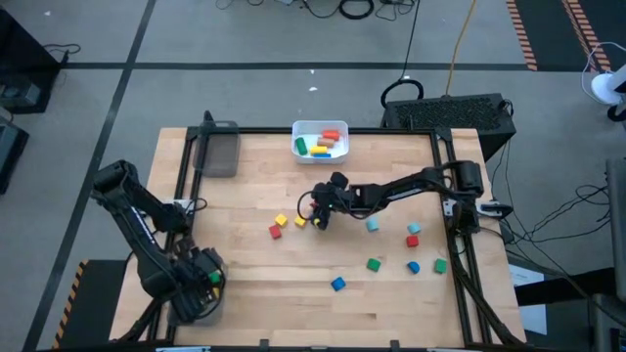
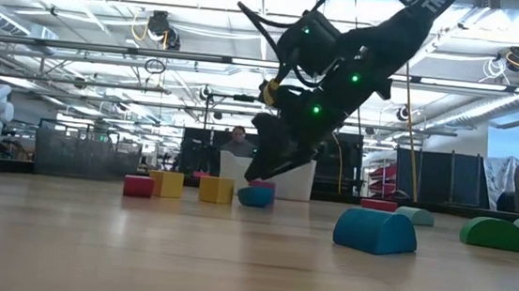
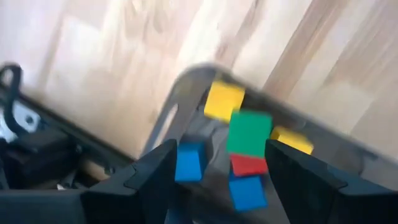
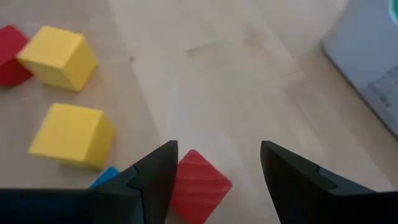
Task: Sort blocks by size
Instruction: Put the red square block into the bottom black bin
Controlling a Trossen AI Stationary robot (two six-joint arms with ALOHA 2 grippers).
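Two arms: both dark, working over a pale wooden surface (image 1: pixel 293 293).
Left pincer (image 3: pixel 214 168): at the near left corner of the surface, fingers spread apart and holding nothing, hanging over a clear grey tray (image 3: pixel 180 93).
Blocks in that tray: six can be counted in the left wrist view, two yellow (image 3: pixel 224 101), one green (image 3: pixel 249 132), one red (image 3: pixel 249 165) and two blue (image 3: pixel 188 162); the green one lies on top of the others.
Right pincer (image 4: pixel 214 165): near the middle of the surface, fingers spread apart with no block gripped, lowered over a red block (image 4: pixel 198 185) that lies between them.
Blocks near the right pincer: two yellow cubes (image 4: pixel 71 135), one more red piece (image 4: pixel 11 55) and one blue piece (image 4: pixel 106 177) showing only an edge.
Loose blocks to the right, seen from above: seven, namely two pale teal (image 1: pixel 373 225), one red (image 1: pixel 413 241), two green (image 1: pixel 374 264) and two blue (image 1: pixel 337 284), apart from each other except for one teal and the red, which sit side by side.
White bin (image 1: pixel 296 145): one, at the far edge, holding several blocks in red, yellow, green and blue; their exact count cannot be told.
Second grey tray (image 1: pixel 219 152): one, at the far left corner.
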